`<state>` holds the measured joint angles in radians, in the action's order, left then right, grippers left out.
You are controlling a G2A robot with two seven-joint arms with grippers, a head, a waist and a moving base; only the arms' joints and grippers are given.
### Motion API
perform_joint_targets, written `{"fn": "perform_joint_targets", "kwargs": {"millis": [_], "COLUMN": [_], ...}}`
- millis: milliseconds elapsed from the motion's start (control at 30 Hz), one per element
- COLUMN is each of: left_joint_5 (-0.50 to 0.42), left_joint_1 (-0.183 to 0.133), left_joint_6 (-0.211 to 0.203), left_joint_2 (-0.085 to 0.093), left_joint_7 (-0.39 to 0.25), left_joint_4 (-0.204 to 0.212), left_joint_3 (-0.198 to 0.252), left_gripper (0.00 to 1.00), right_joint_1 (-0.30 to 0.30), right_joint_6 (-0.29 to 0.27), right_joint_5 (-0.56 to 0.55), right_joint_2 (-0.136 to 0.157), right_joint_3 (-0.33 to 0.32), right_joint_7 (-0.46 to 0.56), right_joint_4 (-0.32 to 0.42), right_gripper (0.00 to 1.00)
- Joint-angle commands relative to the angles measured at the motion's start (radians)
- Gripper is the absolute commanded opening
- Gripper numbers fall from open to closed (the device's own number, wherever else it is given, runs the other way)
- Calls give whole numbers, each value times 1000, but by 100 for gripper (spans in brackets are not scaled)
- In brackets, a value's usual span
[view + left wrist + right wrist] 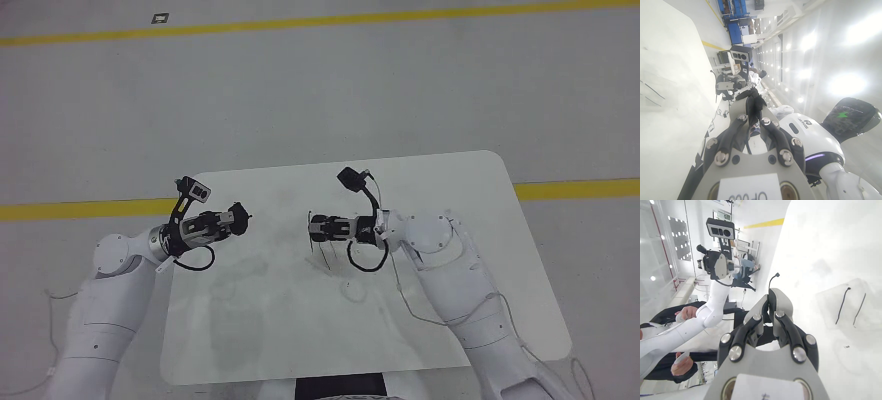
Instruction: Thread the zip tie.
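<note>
Two claws face each other above a white counter [450,190]. The left claw [243,216] is closed (whether it pinches anything cannot be told). Across a gap to its right, the right claw [311,228] is clamped on one black zip tie [777,274], whose head curls out past the fingertips. Two loose ties [841,306] lie side by side on a clear sheet [831,298], just nearer than that claw: three ties altogether.

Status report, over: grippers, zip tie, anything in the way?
Right gripper shut on zip tie. Left gripper shut, apart from it. Two spare ties flat on table, not in the way.
</note>
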<state>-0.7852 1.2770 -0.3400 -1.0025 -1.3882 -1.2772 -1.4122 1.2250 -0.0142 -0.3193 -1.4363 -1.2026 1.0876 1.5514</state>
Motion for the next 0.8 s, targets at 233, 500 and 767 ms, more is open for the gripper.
{"fn": "perform_joint_targets", "kwargs": {"millis": [233, 500, 767], "left_joint_5": [11, 72, 91], "left_joint_1": [49, 61, 48], "left_joint_6": [0, 0, 0], "left_joint_2": [-10, -36, -53], "left_joint_7": [159, 329, 383], "left_joint_4": [-37, -61, -62], "left_joint_3": [35, 90, 111], "left_gripper": [0, 0, 0], "right_joint_1": [31, 51, 57], "right_joint_6": [-94, -175, -182], "right_joint_5": [74, 9, -34], "right_joint_2": [-4, -9, -10], "right_joint_3": [-8, 53, 86], "right_joint_7": [-303, -510, -574], "right_joint_4": [82, 105, 100], "right_gripper": [0, 0, 0]}}
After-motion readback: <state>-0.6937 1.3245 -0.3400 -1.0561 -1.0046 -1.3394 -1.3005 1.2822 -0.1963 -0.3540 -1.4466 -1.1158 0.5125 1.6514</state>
